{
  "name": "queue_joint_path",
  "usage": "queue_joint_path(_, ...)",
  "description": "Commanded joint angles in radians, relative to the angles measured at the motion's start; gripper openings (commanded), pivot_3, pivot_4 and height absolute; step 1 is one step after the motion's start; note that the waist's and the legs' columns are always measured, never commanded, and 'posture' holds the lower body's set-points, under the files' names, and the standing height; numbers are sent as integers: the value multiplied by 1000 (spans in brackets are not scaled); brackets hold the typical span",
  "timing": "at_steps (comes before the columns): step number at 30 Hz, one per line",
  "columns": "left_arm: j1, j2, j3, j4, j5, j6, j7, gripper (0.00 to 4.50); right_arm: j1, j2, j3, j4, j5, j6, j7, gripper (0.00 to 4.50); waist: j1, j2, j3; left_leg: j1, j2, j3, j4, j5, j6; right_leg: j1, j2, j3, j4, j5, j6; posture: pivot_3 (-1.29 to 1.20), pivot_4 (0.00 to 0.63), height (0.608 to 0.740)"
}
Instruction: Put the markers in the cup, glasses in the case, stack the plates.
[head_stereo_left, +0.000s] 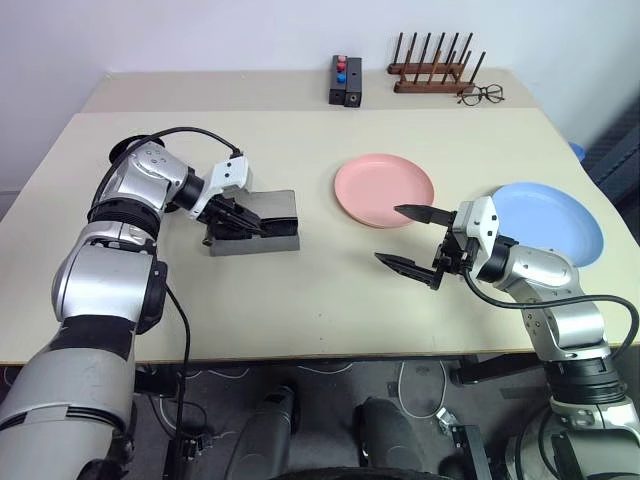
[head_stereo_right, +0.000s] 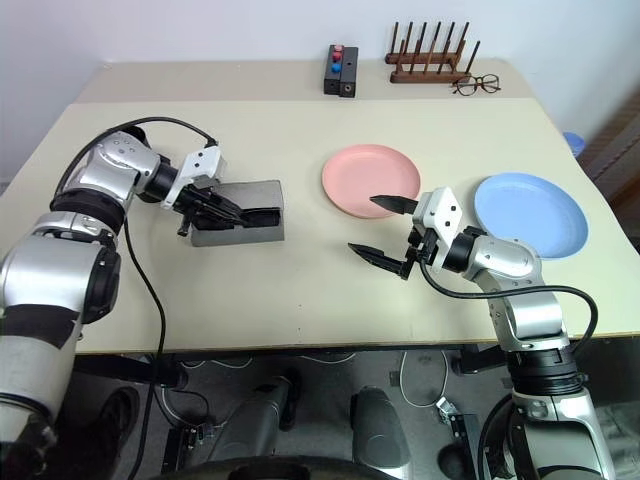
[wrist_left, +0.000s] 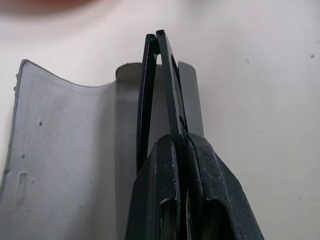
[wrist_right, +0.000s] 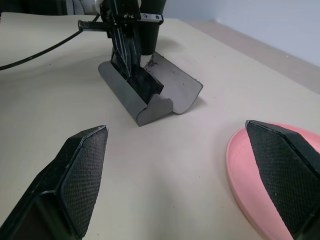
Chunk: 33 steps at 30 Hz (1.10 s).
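Here, the left tool (head_stereo_left: 232, 214) pinches the folded black glasses (wrist_left: 159, 95) by the frame and holds them low over the open grey case (head_stereo_left: 262, 232), which lies on the worktop (head_stereo_left: 330, 300) in front of the robot's left side. The glasses stand edge-on between the case's raised lid and its trough, their far end reaching into the hollow, as the right wrist view suggests. The right tool (head_stereo_left: 412, 238) hovers with its fingers spread wide and empty, at the near right edge of the pink plate (head_stereo_left: 384, 190), with the blue plate (head_stereo_left: 555, 222) just beyond it. A dark cup (wrist_right: 148, 37) stands behind the case. To finish this step well, the frame should probably be laid flat along the trough's length before release, clear of the lid's edge, so that nothing snags or tips the light case. Both plates remain apart and unstacked. Wire-rimmed spectacles (head_stereo_left: 482, 95) sit by a wooden rack (head_stereo_left: 432, 70) at the far edge.
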Motion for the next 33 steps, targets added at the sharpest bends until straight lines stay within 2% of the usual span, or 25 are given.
queue_joint_path(1,6,5,-34,-14,-52,9,-5,92,-20,-3,-15,-13,8,-12,-2,4500,-1,0,0,0,0,0,0,0,0,0,0,0,0,0,0,0,150,740)
queue_joint_path(9,34,19,-126,-25,-117,9,-5,92,-26,-4,-11,-4,1,-18,-1,4500,1,0,0,0,0,0,0,0,0,0,0,0,0,0,0,0,150,740)
queue_joint_path(13,21,19,-126,-26,-142,44,-5,1605,-29,0,-8,0,-2,-21,-2,4500,0,0,0,0,0,0,0,0,0,0,0,0,0,0,0,0,150,740)
queue_joint_path(18,13,20,-132,-35,-161,23,-5,4189,-31,8,-7,0,-2,-18,-6,4500,0,0,0,0,0,0,0,0,0,0,0,0,0,0,0,0,150,740)
queue_joint_path(19,11,20,-132,-37,-166,18,-5,4457,-32,8,-6,0,-4,-19,-7,4500,0,0,0,0,0,0,0,0,0,0,0,0,0,0,0,0,150,740)
queue_joint_path(33,-51,38,-117,-56,-215,5,-5,4457,-48,15,4,8,-9,-22,-14,4500,1,0,0,0,0,0,0,0,0,0,0,0,0,0,0,0,150,740)
